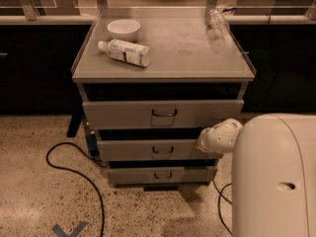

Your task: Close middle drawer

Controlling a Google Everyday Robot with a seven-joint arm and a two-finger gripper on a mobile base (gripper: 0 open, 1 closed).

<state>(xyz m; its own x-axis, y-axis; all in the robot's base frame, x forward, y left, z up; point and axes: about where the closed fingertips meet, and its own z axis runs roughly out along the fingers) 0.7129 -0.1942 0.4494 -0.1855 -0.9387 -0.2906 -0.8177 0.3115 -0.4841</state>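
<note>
Speckled floor [29, 196] carries a black cable [98, 196] at left. On the tabletop [192, 58], a white bowl [123, 28] sits near the far-left corner, a labelled bottle [124, 52] lies by the left edge, and a clear bottle [217, 22] lies at the far-right corner. The middle drawer [133, 150] juts out below the front edge. The gripper [203, 142] sits at its right end; whether it is wide or narrow I cannot tell. Pushing off-centre may skew and jam the drawer, or the gripper may slide off.

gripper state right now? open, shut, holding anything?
Gripper: at the right end of the middle drawer front; open or shut cannot be told, nothing visibly held.
</note>
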